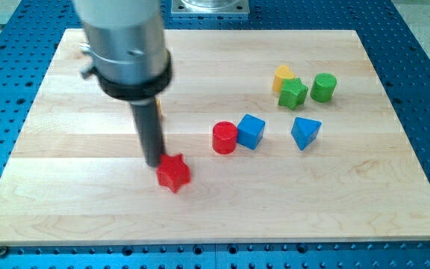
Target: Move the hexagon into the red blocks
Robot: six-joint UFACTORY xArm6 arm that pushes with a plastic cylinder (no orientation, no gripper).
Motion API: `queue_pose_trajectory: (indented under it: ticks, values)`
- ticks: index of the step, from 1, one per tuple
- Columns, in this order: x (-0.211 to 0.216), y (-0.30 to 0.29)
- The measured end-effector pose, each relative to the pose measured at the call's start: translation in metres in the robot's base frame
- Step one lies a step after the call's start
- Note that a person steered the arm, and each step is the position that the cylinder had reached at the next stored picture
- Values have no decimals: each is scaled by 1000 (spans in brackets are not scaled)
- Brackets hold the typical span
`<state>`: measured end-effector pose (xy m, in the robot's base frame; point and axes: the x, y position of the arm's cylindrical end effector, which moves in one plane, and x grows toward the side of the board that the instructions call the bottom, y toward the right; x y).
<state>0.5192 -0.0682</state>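
My tip (pixel 154 162) is a bare rod end with no jaws to spread or press together, so it holds nothing; it stands on the wooden board (pixel 66 202) just at the upper-left of the red star block (pixel 174 173), touching it or very nearly, which I cannot settle from this angle. The red cylinder (pixel 225 138) stands to the right of the star and nearer the view's top, with the blue cube (pixel 251 131) touching or just beside it. The blue triangular block (pixel 305 132) lies further right. The hexagon I judge to be the orange or yellow block mostly hidden behind my rod; its outline is not fully readable. Another yellow block stands in the upper-right cluster, partly hidden behind the green star block, with the green cylinder just beside that. Risks: the hexagon is apart from my tip and mostly hidden by my rod, so a push from the top toward the reds would be hard to line up by sight, and the blue cube sits close beside the red cylinder. Any slide from here could also nudge the red star further off. Open room lies across the board's left and bottom; the cluster sits nearer the top and right edges.
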Motion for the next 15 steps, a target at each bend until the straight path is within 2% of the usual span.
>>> queue_pose_trajectory:
  ticks: [1, 2, 3, 4, 5, 6, 7, 8, 9, 10, 11, 12, 13, 14, 15]
  values:
    - [13, 21]
    - [55, -18]
    - [25, 23]
    - [-29, 2]
    - [-78, 64]
    - [-83, 93]
    - [-10, 55]
    - [10, 53]
    - [1, -25]
    - [-48, -109]
    - [-133, -65]
    - [-122, -3]
    - [-53, 10]
    - [-131, 30]
    - [-161, -4]
